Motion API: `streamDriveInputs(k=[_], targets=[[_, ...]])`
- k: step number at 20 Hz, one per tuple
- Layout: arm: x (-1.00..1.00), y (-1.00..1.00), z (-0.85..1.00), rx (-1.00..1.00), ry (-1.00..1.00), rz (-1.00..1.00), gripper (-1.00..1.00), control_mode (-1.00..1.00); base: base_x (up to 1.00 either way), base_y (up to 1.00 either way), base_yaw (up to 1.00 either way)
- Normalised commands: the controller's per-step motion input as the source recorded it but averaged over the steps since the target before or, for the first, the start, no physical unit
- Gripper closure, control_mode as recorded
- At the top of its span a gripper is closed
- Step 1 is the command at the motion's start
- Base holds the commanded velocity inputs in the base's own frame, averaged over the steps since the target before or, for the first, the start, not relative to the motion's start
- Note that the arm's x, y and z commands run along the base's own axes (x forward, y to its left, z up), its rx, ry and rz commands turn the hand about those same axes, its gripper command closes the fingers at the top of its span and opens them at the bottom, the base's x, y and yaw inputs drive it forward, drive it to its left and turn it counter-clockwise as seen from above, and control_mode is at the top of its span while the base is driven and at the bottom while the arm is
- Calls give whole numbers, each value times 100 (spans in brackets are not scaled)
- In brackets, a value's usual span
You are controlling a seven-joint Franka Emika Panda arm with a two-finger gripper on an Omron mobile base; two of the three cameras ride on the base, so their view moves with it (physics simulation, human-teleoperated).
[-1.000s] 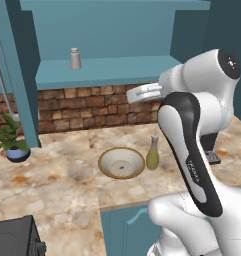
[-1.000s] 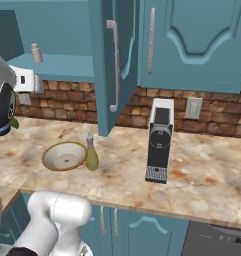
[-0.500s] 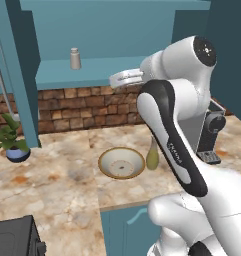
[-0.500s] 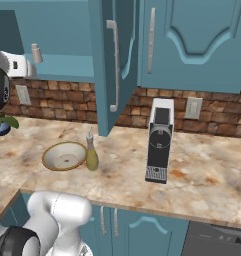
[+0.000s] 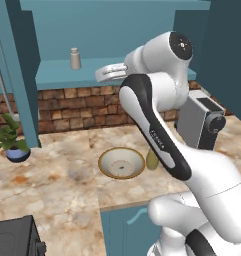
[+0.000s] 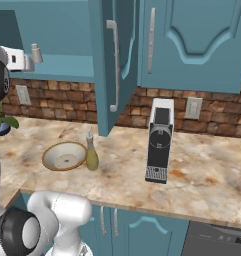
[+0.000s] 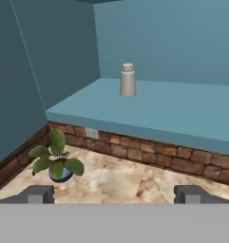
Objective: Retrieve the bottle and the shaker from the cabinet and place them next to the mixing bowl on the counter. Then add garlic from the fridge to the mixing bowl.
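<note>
**Hand raised before the open cabinet shelf**

The small grey cylindrical shaker [image 7: 128, 80] is seen upright on the teal cabinet shelf [image 7: 182, 114], at twelve o'clock from the hand [image 7: 114, 194], whose fingers are spread wide and hold nothing. A potted green plant [image 7: 56, 161] stands at nine o'clock on the marbled tabletop [image 5: 57, 180]. The round beige mixing bowl [image 6: 65, 155] appears unfilled, with the olive-green bottle [image 6: 92, 154] just beside it at three o'clock. A black-and-white coffee machine [image 6: 159, 141] stands further along.
</note>
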Motion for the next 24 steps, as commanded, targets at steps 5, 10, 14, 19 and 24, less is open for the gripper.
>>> streamDriveInputs(k=[5,10,14,19,24], targets=[[27,20,0,0,0,0,-100,-100,0,0,0],[42,17,11,0,5,1,-100,-100,0,0,0],[29,19,28,0,10,3,-100,-100,0,0,0],[42,2,1,-1,0,-1,-100,-100,0,0,0],[59,0,-17,-1,0,-7,-100,-100,0,0,0]])
